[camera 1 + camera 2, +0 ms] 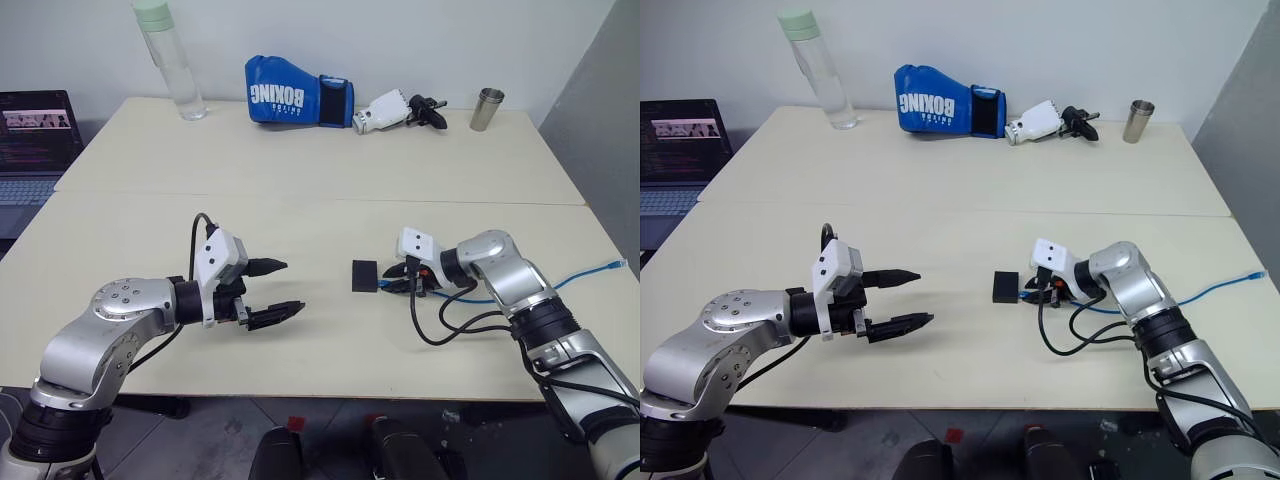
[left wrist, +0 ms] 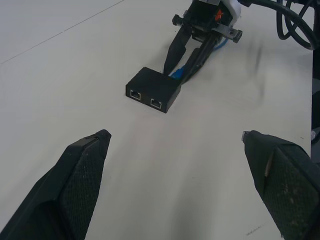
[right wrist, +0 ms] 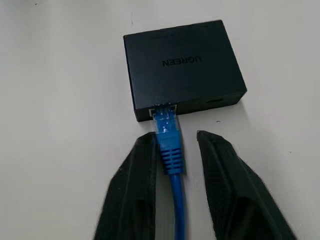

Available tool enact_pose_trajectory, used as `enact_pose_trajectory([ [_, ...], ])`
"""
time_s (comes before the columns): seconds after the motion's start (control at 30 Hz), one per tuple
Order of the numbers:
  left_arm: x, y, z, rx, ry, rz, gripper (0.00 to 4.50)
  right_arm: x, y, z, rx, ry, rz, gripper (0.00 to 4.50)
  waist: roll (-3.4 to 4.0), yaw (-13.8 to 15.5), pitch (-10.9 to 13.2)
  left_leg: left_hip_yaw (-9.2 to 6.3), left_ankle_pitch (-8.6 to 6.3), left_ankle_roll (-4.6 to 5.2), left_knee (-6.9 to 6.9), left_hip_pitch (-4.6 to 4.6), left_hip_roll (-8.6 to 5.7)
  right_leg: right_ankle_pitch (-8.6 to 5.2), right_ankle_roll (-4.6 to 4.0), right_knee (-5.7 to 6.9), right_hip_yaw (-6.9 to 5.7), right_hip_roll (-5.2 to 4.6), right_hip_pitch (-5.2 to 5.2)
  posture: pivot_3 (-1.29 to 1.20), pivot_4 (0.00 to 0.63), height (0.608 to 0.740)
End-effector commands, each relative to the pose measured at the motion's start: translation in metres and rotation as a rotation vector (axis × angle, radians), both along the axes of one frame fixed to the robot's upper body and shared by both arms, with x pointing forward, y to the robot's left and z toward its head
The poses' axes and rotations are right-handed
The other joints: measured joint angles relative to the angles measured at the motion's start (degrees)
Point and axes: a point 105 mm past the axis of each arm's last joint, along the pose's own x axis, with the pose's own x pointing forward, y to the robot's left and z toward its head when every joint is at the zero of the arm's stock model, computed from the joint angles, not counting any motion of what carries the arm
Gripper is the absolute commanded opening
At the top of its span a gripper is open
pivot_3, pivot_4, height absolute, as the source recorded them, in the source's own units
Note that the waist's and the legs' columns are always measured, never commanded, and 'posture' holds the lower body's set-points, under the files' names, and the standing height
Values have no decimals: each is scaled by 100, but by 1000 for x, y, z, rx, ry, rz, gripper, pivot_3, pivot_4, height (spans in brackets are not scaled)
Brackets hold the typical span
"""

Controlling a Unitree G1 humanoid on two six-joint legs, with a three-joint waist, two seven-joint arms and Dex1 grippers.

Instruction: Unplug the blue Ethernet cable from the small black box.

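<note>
Two pale tables (image 1: 300, 170) against a white wall (image 1: 420, 40).

Bare tabletop (image 1: 320, 235) between left hand (image 1: 278, 291) and small black box (image 1: 364, 275)

Two head cameras look forward and down across a pale table (image 1: 330, 180), side by side, sharing nearly the same scene. Each wrist camera looks closely along its own fingers at the small black box (image 3: 182, 67), from opposite sides.

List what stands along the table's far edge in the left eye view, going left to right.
Clear bottle → blue boxing glove → white and black gripper part → metal cup.
</note>
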Motion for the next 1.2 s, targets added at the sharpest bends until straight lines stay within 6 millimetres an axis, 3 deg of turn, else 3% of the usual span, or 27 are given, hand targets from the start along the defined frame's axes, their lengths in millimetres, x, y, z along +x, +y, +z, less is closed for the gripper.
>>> enact_pose_trajectory([
  [0.03,-2,-3,9,3,-47,-12,4500,2,-4,8,-21,-13,16,393,0,1,0,0,0,0,0,0,0,0,0,0,0,0,0,0,150,740],
  [0.07,-2,-3,9,3,-47,-11,4500,1,-5,8,-23,-11,19,153,0,1,0,1,0,0,0,0,0,0,0,0,1,0,0,0,150,740],
  [0.3,0,-3,10,-14,-45,-1,4500,3,1,16,10,-70,32,147,0,2,0,0,0,0,0,-1,0,0,0,0,1,0,0,0,150,740],
  [0.47,5,-1,13,-126,17,52,4500,12,15,53,-1,-443,86,145,0,1,0,0,0,0,0,-5,1,0,0,0,1,0,-4,0,150,740],
  [0.67,23,7,22,-336,142,166,4500,6,40,83,-18,-867,199,145,-1,0,0,-9,0,0,0,-9,1,0,1,2,-6,0,-5,0,150,740],
  [0.8,32,9,27,-407,180,191,4500,-1,53,98,-2,-1039,264,145,-2,-1,-1,-7,1,-2,1,-8,0,0,1,1,-4,-2,-4,0,150,740],
  [0.93,36,-1,37,-466,209,145,4500,-11,64,108,26,-1125,330,144,-2,2,-1,-7,9,-17,1,-9,0,1,0,1,-5,-3,-4,0,150,740],
  [1.2,46,-8,42,-430,186,99,4500,-19,75,108,44,-1114,388,144,-2,2,-1,-7,14,-25,2,-7,0,1,0,2,-5,-3,-2,0,150,740],
])
